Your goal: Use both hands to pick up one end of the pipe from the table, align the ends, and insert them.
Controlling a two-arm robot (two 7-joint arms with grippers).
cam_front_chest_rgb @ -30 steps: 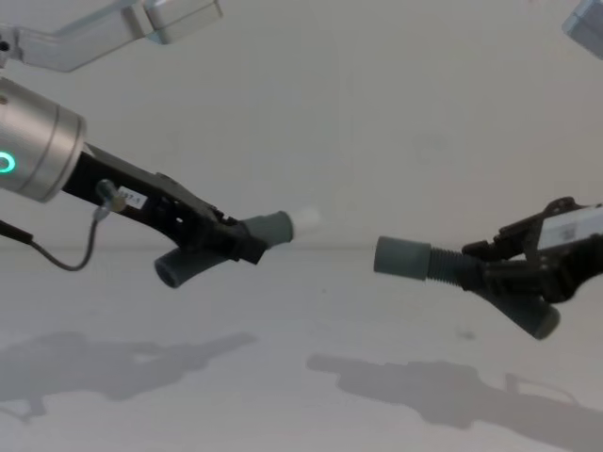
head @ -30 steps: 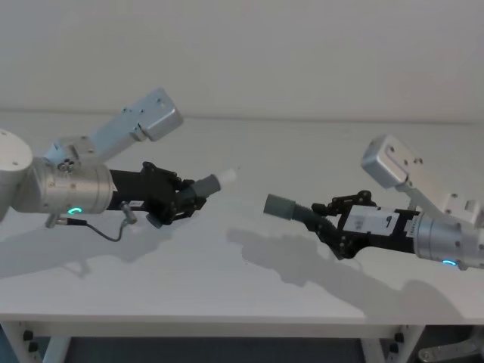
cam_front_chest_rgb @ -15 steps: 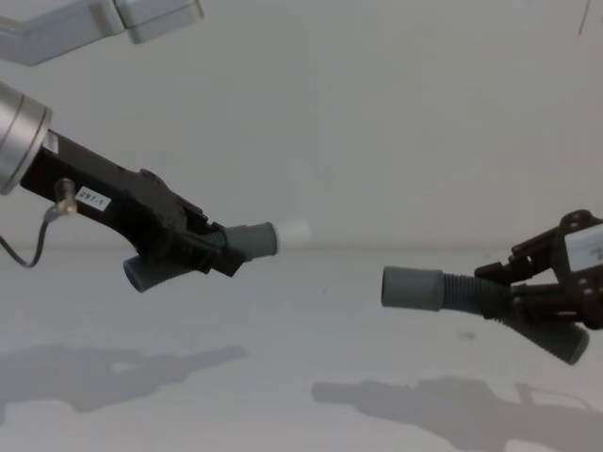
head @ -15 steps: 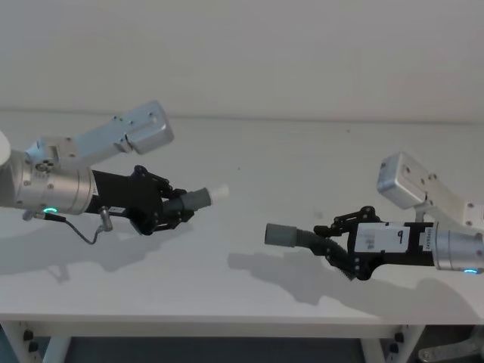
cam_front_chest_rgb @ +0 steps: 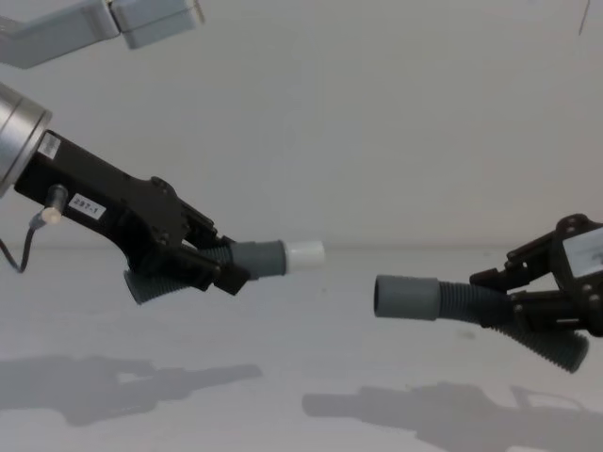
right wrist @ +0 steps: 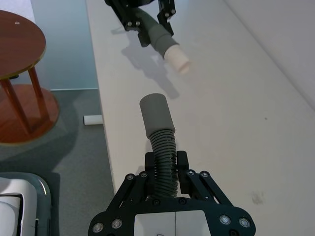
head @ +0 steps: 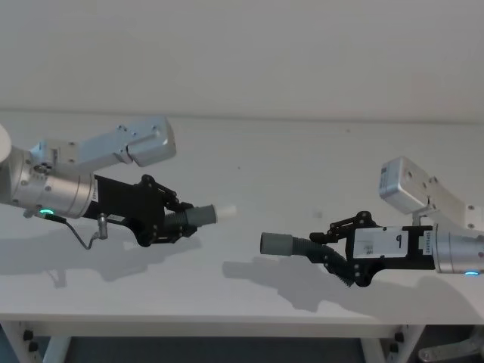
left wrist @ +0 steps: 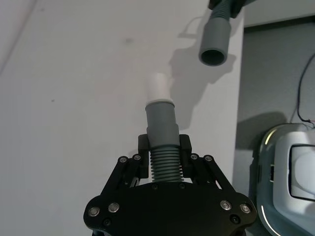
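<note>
My left gripper (head: 170,221) is shut on the stubby pipe piece (head: 198,216) and holds it above the table (head: 249,159). Its white tip (head: 225,212) points right. My right gripper (head: 333,253) is shut on the corrugated middle of the longer piece, whose grey collar (head: 276,244) points left. From the chest, the white tip (cam_front_chest_rgb: 303,253) sits slightly higher than the collar (cam_front_chest_rgb: 407,298), with a short gap between them. The left wrist view has the tip (left wrist: 158,87) facing the open collar (left wrist: 215,44). The right wrist view has the collar (right wrist: 155,113) facing the tip (right wrist: 177,59).
The table's front edge (head: 227,321) runs close below both arms. A round wooden side table (right wrist: 19,44) stands on the floor beyond the table's front edge. A white wall rises behind the table.
Both arms have come down toward the table. The left piece has levelled and its tip has moved right, so the gap between tip and collar has narrowed.
</note>
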